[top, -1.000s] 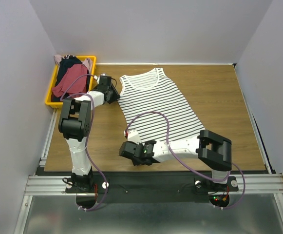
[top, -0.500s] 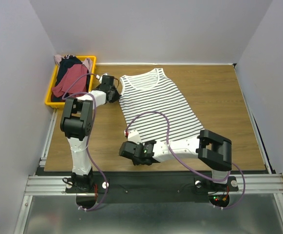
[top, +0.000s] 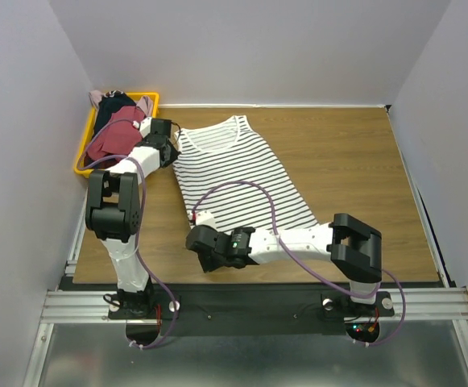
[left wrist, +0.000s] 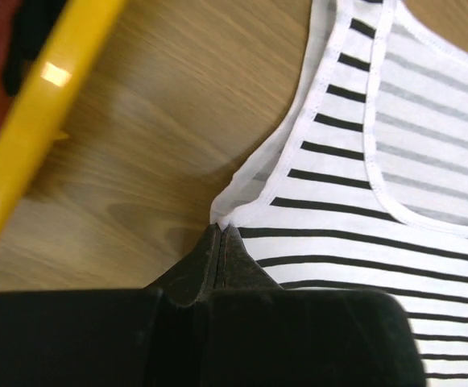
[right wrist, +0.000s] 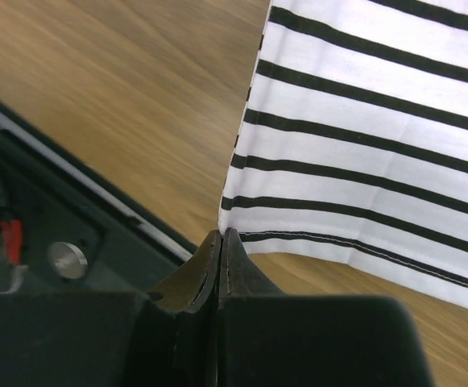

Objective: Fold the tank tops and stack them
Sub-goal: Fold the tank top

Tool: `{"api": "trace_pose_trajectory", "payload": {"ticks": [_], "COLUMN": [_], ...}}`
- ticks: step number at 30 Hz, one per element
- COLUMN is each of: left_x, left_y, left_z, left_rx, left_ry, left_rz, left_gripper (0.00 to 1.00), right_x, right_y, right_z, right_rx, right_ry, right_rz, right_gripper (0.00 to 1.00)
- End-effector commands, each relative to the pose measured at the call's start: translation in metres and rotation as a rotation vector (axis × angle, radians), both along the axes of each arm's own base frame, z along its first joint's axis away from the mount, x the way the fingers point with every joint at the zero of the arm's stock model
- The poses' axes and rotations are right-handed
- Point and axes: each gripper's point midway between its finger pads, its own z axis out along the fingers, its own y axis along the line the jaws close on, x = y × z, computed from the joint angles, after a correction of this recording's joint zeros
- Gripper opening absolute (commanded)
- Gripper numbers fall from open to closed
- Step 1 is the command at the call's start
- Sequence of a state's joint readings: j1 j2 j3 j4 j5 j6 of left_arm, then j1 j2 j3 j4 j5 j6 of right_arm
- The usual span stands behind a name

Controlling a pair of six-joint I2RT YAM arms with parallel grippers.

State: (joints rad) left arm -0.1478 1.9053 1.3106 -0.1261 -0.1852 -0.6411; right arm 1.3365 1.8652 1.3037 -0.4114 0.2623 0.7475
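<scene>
A white tank top with thin black stripes (top: 234,173) lies flat on the wooden table, neck toward the far side. My left gripper (top: 171,151) is shut on its left edge below the strap; the left wrist view shows the fingertips (left wrist: 221,228) pinching the white cloth (left wrist: 378,234). My right gripper (top: 195,235) is shut on the near left hem corner, with the cloth (right wrist: 362,161) rising from the closed tips (right wrist: 220,232). More tank tops, a dark red one (top: 117,133) with dark navy and pale pink ones, lie heaped in a yellow bin.
The yellow bin (top: 80,168) stands at the far left table corner, just left of my left gripper, its rim (left wrist: 32,137) close by in the left wrist view. The black base rail (right wrist: 48,201) runs along the near table edge beside my right gripper.
Both grippers have shut on the striped top and moved left, dragging the whole garment leftward toward the bin.
</scene>
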Motion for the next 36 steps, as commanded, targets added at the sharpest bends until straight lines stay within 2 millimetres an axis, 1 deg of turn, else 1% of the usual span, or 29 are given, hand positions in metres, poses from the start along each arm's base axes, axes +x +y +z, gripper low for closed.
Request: {"api": "trace_pose_trajectory", "payload": {"ticks": [1,2,4,7,8,9,10,11,12,13,15,16,17,18,19,20,21,22,23,24,26,27,28,29,30,31,34,36], "left_x": [0.0,0.001,0.003,0.008,0.01,0.012,0.013,0.015,0.016,0.017,0.022,0.024,0.025,0.03,0.031,0.031,0.036,0.038,0.04,0.042,0.045,0.046,0.047,0.049,0.049,0.05,0.053,0.055], "left_y": [0.021,0.019,0.015,0.004,-0.001,-0.001,-0.008,-0.012,-0.02,-0.024,-0.033,-0.037,-0.045,-0.05,-0.056,-0.064,-0.071,-0.075,-0.086,-0.091,-0.101,-0.108,-0.111,-0.115,-0.121,-0.124,-0.131,-0.135], "left_z": [0.029,0.029,0.03,0.033,0.034,0.035,0.035,0.037,0.037,0.038,0.039,0.039,0.04,0.04,0.038,0.038,0.036,0.036,0.033,0.031,0.028,0.025,0.024,0.021,0.021,0.022,0.023,0.024], "left_rx": [0.05,0.045,0.028,0.015,0.015,0.015,0.013,0.008,0.007,0.001,-0.003,-0.005,-0.008,-0.011,-0.011,-0.011,-0.014,-0.013,-0.016,-0.017,-0.017,-0.018,-0.021,-0.023,-0.027,-0.029,-0.033,-0.033], "left_ry": [-0.048,-0.045,-0.047,-0.057,-0.057,-0.061,-0.06,-0.064,-0.065,-0.069,-0.073,-0.072,-0.076,-0.076,-0.072,-0.071,-0.069,-0.07,-0.064,-0.06,-0.057,-0.054,-0.051,-0.048,-0.05,-0.054,-0.061,-0.064], "left_rz": [0.065,0.063,0.053,0.032,0.022,0.026,0.013,0.008,-0.004,-0.005,-0.016,-0.02,-0.031,-0.035,-0.044,-0.055,-0.061,-0.064,-0.079,-0.084,-0.097,-0.106,-0.106,-0.11,-0.115,-0.118,-0.124,-0.128], "left_gripper": [0.0,0.0,0.0,0.0,0.0,0.0,0.0,0.0,0.0,0.0,0.0,0.0,0.0,0.0,0.0,0.0,0.0,0.0,0.0,0.0,0.0,0.0,0.0,0.0,0.0,0.0,0.0,0.0], "right_x": [-0.013,-0.011,-0.007,0.001,0.004,0.007,0.01,0.015,0.016,0.022,0.026,0.027,0.034,0.036,0.038,0.042,0.045,0.048,0.052,0.054,0.06,0.059,0.06,0.061,0.062,0.063,0.065,0.066], "right_y": [0.039,0.042,0.043,0.037,0.031,0.028,0.024,0.02,0.013,0.007,-0.002,-0.01,-0.015,-0.021,-0.025,-0.035,-0.041,-0.045,-0.056,-0.06,-0.07,-0.078,-0.082,-0.09,-0.094,-0.096,-0.11,-0.114], "right_z": [0.024,0.032,0.039,0.045,0.042,0.043,0.047,0.048,0.043,0.048,0.048,0.043,0.043,0.048,0.047,0.04,0.045,0.044,0.037,0.039,0.036,0.028,0.029,0.022,0.02,0.022,0.014,0.012], "right_rx": [0.127,0.148,0.158,0.167,0.159,0.159,0.168,0.17,0.158,0.171,0.17,0.158,0.161,0.173,0.174,0.161,0.172,0.172,0.159,0.167,0.169,0.151,0.157,0.145,0.143,0.15,0.146,0.148], "right_ry": [0.03,0.022,0.004,-0.007,-0.005,-0.008,-0.012,-0.013,-0.011,-0.017,-0.02,-0.018,-0.02,-0.022,-0.022,-0.018,-0.022,-0.023,-0.02,-0.022,-0.018,-0.015,-0.014,-0.008,-0.008,-0.011,-0.004,-0.003], "right_rz": [0.073,0.072,0.059,0.034,0.021,0.011,0.001,-0.02,-0.03,-0.053,-0.075,-0.087,-0.111,-0.123,-0.134,-0.155,-0.168,-0.181,-0.201,-0.213,-0.24,-0.249,-0.256,-0.273,-0.282,-0.289,-0.317,-0.329], "right_gripper": [0.0,0.0,0.0,0.0,0.0,0.0,0.0,0.0,0.0,0.0,0.0,0.0,0.0,0.0,0.0,0.0,0.0,0.0,0.0,0.0,0.0,0.0,0.0,0.0,0.0,0.0,0.0,0.0]}}
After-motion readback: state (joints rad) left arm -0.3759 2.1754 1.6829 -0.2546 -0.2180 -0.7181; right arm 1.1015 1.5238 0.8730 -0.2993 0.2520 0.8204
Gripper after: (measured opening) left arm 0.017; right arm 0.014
